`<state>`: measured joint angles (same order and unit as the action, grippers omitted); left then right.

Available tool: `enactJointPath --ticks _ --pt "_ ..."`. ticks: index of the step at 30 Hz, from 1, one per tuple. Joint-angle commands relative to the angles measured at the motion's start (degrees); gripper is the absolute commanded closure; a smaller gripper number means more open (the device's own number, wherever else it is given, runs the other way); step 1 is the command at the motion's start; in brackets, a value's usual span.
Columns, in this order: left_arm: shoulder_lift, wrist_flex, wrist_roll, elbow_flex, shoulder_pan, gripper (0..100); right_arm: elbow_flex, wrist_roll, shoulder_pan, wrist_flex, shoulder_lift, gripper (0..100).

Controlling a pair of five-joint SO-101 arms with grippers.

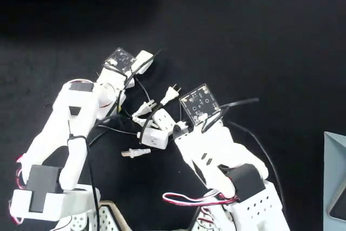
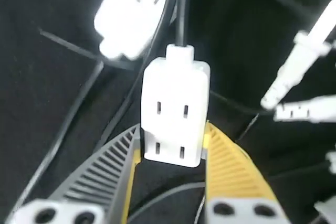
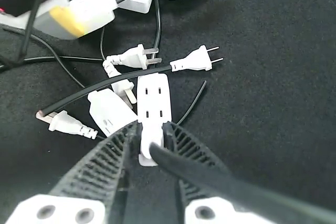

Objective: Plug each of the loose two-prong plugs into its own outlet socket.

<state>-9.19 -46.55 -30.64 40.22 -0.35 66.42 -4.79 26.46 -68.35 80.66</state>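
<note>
My left gripper (image 2: 170,153) is shut on a white outlet block (image 2: 176,103), held at its end between the grey and yellow fingers. Beyond it lies another outlet block (image 2: 134,11), and two loose plugs (image 2: 299,72) lie to one side. My right gripper (image 3: 151,148) is shut on a black cord above a second white outlet block (image 3: 154,100) resting on the cloth. A further block (image 3: 107,111) lies beside it. Loose two-prong plugs (image 3: 197,61) (image 3: 134,56) (image 3: 65,123) lie around it, none inserted. From above, the block below my right gripper (image 1: 162,118) sits mid-table.
Black cords (image 1: 238,103) cross the black cloth between the arms and snake around the blocks. One plug (image 1: 136,153) lies apart toward the front. A grey tray edge (image 1: 335,177) stands at the far right. Open cloth stretches across the back and right.
</note>
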Motion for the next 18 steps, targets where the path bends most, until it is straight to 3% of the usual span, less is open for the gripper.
enactJointPath --ticks 1,6,13,18 --pt "-0.4 1.6 0.4 -0.2 1.5 94 -1.7 0.2 -0.5 -0.4 -0.1 98.5" --pt "-0.4 1.7 0.4 2.7 -0.8 71 -1.7 0.2 -0.6 -0.4 -0.1 98.5" --pt "-1.0 1.5 -7.5 3.3 -5.9 84 -1.7 0.2 -0.6 -0.4 -0.1 98.5" --pt "-0.9 1.6 -7.7 3.3 -9.2 86 -1.7 0.2 -0.6 -0.4 -0.1 98.5"
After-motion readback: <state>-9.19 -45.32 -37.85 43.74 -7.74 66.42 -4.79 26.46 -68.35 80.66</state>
